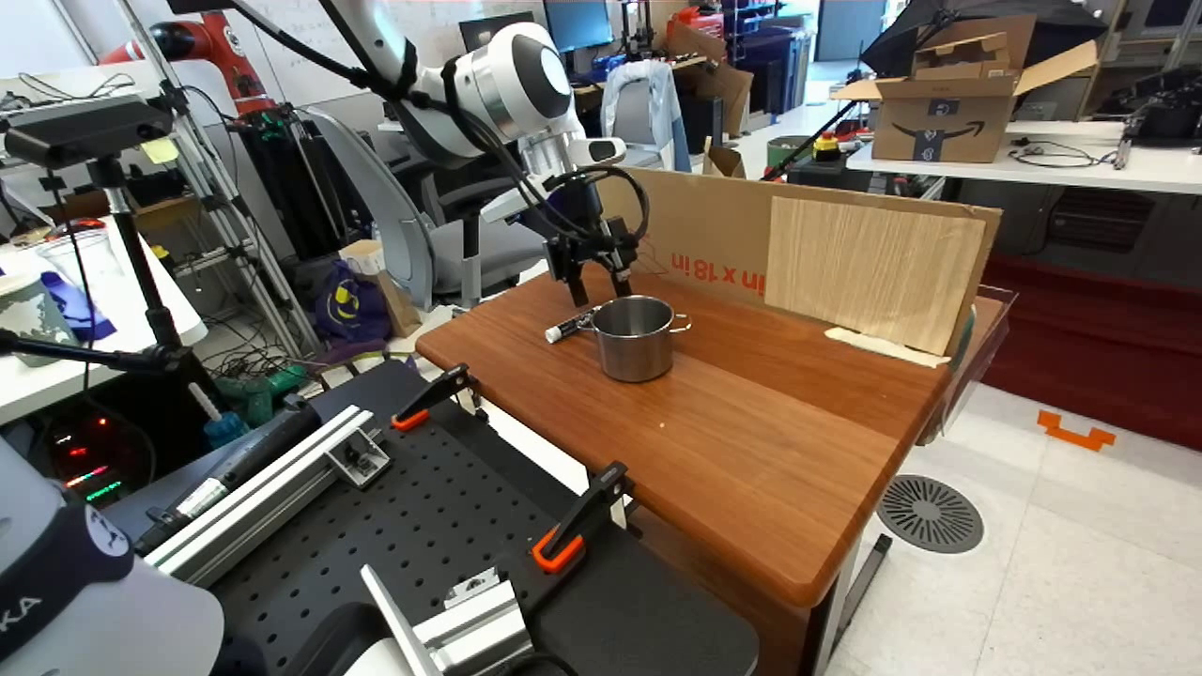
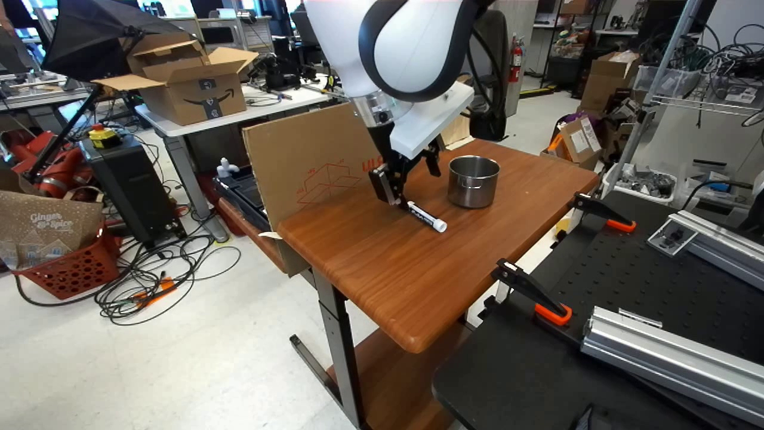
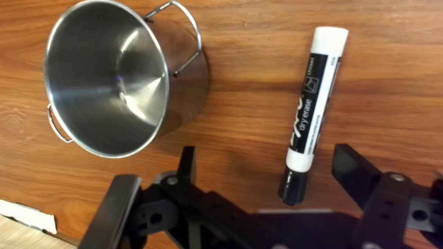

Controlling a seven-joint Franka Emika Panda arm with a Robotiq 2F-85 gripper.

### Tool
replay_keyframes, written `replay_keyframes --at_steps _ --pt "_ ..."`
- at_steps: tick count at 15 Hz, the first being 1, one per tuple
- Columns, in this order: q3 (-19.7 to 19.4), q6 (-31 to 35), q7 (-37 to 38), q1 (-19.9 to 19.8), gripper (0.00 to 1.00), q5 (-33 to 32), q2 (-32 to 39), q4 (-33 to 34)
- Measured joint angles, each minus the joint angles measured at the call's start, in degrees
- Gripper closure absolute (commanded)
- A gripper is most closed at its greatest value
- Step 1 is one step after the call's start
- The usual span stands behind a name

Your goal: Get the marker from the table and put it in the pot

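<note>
Dry-erase marker [image 3: 312,103] laid between two-handled metal pot [image 2: 474,186] and nearer short edge of desk [image 2: 441,263]; jaws held spread near marker's black cap [image 3: 293,186].

The marker [image 3: 308,110] reads "chisel" and "dry erase", bag [image 2: 51,230] "Ginger & Spice", cardboard [image 1: 704,235] an upside-down "18 in", white casing [image 1: 131,610] "KA".
</note>
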Motion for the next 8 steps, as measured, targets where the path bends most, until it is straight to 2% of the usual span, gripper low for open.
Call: replay_keyframes --at_steps 5,6,7,8 --pt "-0.37 -0.02 0.31 1.09 0.00 -0.51 1.94 1.47" --pt "-0.49 -0.03 0.32 1.26 0.06 -0.67 2.41 1.73" --pt "-0.68 -0.04 0.33 1.47 0.28 -0.83 2.83 1.98" --pt "-0.85 -0.10 0.33 1.71 0.30 -0.87 3.14 2.28"
